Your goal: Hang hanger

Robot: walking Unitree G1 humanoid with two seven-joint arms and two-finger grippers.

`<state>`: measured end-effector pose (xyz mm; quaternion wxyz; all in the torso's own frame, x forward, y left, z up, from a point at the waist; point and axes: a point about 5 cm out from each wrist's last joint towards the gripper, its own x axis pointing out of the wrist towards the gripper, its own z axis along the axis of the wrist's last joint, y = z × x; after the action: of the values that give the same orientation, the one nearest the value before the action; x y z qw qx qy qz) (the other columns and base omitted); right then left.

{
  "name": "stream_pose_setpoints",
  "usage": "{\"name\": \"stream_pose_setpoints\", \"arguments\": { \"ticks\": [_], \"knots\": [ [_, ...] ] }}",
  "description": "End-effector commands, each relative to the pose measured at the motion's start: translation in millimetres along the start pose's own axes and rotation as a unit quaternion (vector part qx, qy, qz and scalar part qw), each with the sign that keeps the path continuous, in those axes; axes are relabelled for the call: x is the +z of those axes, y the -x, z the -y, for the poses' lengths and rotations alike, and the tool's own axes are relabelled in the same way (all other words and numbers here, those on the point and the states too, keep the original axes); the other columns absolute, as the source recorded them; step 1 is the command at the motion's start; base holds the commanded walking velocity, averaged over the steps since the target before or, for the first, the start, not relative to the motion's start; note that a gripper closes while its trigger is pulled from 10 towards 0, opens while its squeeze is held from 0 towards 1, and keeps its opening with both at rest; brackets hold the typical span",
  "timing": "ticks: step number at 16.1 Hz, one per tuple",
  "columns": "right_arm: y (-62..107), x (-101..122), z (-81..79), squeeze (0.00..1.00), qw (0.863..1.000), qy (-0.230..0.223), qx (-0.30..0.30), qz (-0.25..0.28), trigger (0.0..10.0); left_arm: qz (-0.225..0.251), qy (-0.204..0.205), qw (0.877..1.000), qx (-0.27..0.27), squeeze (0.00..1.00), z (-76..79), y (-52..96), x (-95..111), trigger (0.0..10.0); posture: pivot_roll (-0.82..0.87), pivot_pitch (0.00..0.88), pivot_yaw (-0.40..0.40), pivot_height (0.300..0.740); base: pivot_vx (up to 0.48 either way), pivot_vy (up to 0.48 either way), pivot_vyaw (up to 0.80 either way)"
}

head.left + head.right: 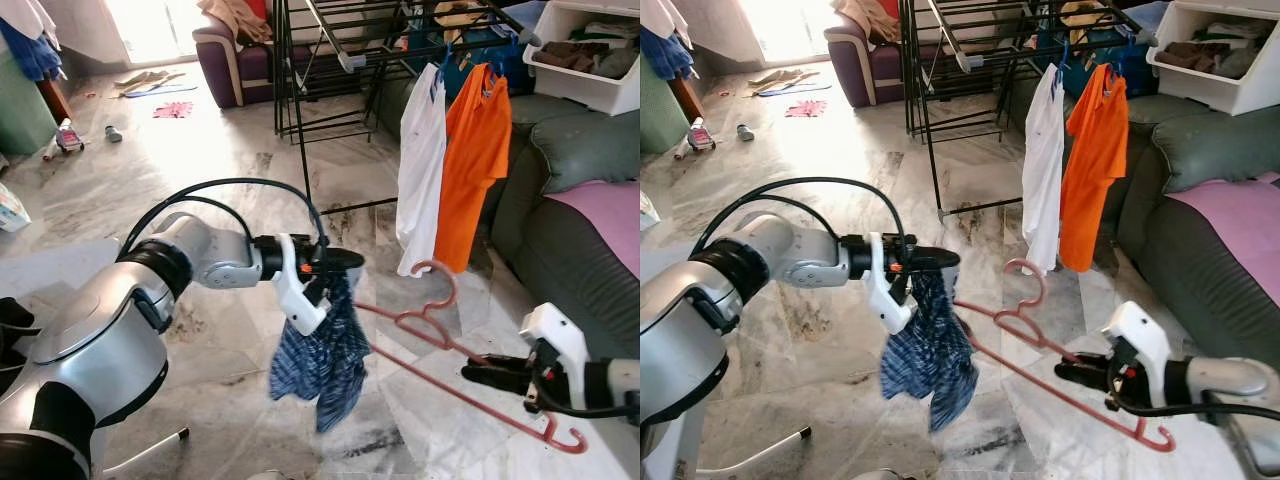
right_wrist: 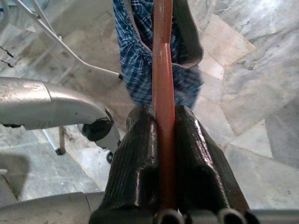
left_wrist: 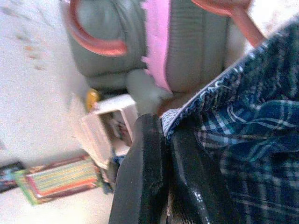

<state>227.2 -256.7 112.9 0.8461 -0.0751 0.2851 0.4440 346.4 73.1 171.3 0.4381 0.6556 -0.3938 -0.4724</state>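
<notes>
Hanger, thin red plastic [image 1: 440,335]: our right gripper [image 1: 487,373] clamps it, long axis toward the blue plaid cloth [image 1: 322,362] pinched by our left gripper [image 1: 335,262].

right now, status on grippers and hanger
Left gripper shut on blue plaid garment. Right gripper shut on red hanger, one end inside garment. Drying rack ahead, two shirts hung.
</notes>
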Motion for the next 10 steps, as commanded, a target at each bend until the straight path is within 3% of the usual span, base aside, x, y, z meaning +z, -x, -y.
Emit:
{"name": "stream_pose_setpoints", "arguments": {
  "ticks": [1, 4, 7, 10],
  "knots": [
    [-4.6, 0, -0.9, 0.00, 1.000, -0.019, 0.003, 0.016, 10.0, 0.014, -0.024, 0.999, 0.041, 0.00, -23.6, -5.5, -2, 10.0, -0.04, 0.000, 0.040, 0.740, 0.000, 0.000, 0.00],
    [-12.7, -17, -5.1, 0.00, 0.998, -0.058, 0.003, 0.007, 10.0, 0.029, -0.039, 0.993, 0.103, 0.00, -46.3, -9.9, -2, 10.0, -0.04, 0.002, 0.041, 0.740, 0.000, 0.000, 0.00],
    [-14.1, -42, -0.3, 0.00, 0.995, -0.092, -0.033, -0.028, 10.0, 0.039, -0.042, 0.992, 0.114, 0.00, -52.5, -9.3, -2, 10.0, -0.04, 0.005, 0.042, 0.740, 0.000, 0.000, 0.00],
    [-18.3, -58, 19.2, 0.00, 0.980, -0.130, -0.147, -0.036, 10.0, 0.050, -0.027, 0.990, 0.132, 0.00, -55.1, -6.3, 1, 10.0, -0.03, 0.008, 0.041, 0.740, 0.000, 0.000, 0.00]
  ]
}}
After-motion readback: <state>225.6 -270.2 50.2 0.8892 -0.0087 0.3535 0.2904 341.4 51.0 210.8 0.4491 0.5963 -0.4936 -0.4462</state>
